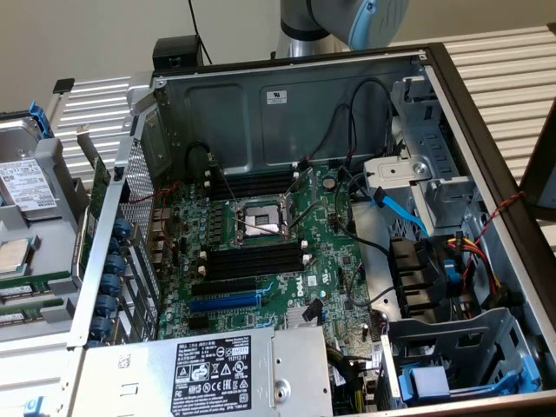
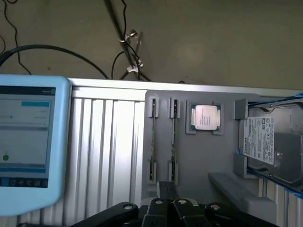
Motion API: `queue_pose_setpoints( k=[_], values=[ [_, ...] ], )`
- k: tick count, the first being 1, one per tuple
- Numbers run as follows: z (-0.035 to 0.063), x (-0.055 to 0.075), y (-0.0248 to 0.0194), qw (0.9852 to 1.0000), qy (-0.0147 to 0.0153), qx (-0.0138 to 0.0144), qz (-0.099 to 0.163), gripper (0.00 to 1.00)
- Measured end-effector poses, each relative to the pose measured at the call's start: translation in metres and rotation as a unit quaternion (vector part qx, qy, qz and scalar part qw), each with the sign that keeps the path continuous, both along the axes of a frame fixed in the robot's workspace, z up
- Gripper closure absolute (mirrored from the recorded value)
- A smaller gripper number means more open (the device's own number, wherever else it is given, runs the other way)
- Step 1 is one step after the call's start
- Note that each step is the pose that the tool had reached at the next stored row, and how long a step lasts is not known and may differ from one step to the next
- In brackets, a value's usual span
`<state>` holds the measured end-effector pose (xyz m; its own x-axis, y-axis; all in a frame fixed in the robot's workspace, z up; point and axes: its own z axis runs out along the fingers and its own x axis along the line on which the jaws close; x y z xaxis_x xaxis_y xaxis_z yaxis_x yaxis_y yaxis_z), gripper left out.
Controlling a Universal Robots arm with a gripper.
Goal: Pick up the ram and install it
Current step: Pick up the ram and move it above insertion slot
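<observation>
Two ram sticks stand on edge in a grey holder tray (image 2: 199, 156), one ram stick (image 2: 154, 137) beside the other (image 2: 173, 137). My gripper (image 2: 166, 188) hovers just short of their near ends, its dark fingers shut together with nothing between them. In the exterior view the same green ram sticks (image 1: 30, 285) lie at the exterior view's left, outside the open computer case (image 1: 287, 95). Black memory slots (image 1: 252, 262) flank the processor socket (image 1: 261, 219) on the motherboard. The arm's elbow (image 1: 356, 17) shows above the case's back wall.
A processor chip (image 2: 204, 117) and a hard drive (image 2: 265, 142) sit in the tray beside the sticks. A touchscreen pendant (image 2: 28, 142) lies on the ribbed table. Inside the case are a blue expansion slot (image 1: 224, 302), a power supply (image 1: 208, 373), drive cages and loose cables (image 1: 395, 213).
</observation>
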<state>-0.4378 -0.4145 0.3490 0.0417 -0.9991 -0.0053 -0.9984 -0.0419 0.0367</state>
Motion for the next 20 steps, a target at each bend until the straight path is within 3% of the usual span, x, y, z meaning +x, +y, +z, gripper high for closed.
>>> queue_pose_setpoints(
  k=[20],
  values=[
    [-0.0356,0.004,0.0016,0.9998,0.0000,0.0020,0.018,0.89]
  ],
)
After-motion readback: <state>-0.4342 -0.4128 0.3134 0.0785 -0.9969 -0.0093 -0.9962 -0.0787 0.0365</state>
